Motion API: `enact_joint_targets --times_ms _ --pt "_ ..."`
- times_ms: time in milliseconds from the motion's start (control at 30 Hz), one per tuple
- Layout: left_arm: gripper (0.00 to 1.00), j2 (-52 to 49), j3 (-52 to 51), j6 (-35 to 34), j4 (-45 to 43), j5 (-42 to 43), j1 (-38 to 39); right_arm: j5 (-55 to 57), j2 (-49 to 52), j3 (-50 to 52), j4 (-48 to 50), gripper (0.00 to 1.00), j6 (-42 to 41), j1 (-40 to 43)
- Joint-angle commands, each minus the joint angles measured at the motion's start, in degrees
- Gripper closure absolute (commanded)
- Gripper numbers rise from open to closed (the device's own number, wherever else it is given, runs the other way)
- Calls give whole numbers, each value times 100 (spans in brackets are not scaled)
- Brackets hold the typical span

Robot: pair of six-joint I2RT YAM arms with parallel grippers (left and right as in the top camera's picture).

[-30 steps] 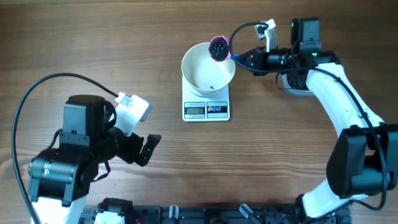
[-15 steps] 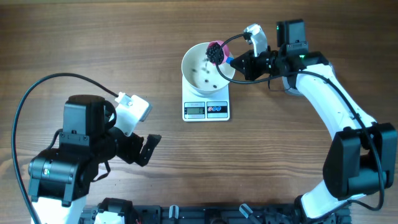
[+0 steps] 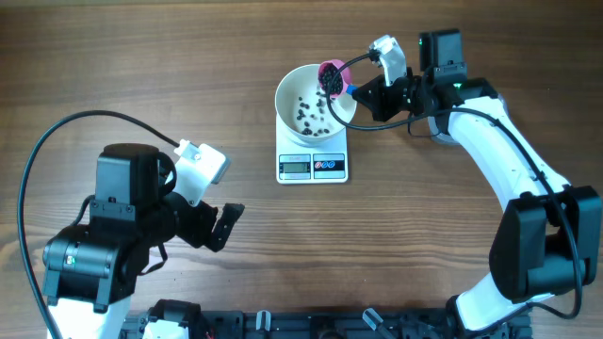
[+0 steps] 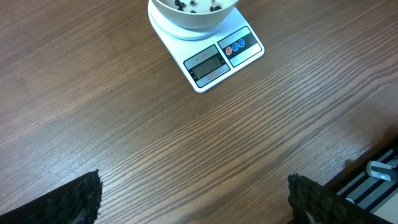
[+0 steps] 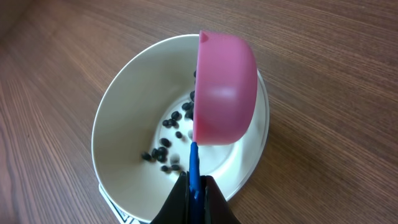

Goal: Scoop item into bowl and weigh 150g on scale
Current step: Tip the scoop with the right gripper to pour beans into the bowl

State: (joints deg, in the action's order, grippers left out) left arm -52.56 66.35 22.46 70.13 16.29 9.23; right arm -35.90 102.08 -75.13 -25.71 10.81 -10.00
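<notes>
Probably lab: robot arms (image 3: 509, 160), wooden table (image 3: 141, 56)

Bright, even light casts soft shadows, with a mild sheen on the table (image 4: 186, 143); all views sharp.

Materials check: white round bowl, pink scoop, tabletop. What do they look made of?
White round bowl: glazed ceramic or hard plastic; smooth, glossy walls.
Pink round scoop: probably moulded plastic; uniform colour, soft sheen.
Brown tabletop: wood or wood-look laminate; visible grain, matte.
</notes>
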Motion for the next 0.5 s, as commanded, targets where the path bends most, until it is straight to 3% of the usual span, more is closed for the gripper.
enact_joint_targets --times_ms 0,133,467 --pt "0 9 85 116 -20 -33 -39 33 -164 -7 -33 96 127 -70" --pt "0 9 85 116 -20 -33 -42 297 -321 -7 -146 96 140 -166" --pt "0 9 85 116 -20 -33 -39 2686 -557 -7 -481 96 778 -1106"
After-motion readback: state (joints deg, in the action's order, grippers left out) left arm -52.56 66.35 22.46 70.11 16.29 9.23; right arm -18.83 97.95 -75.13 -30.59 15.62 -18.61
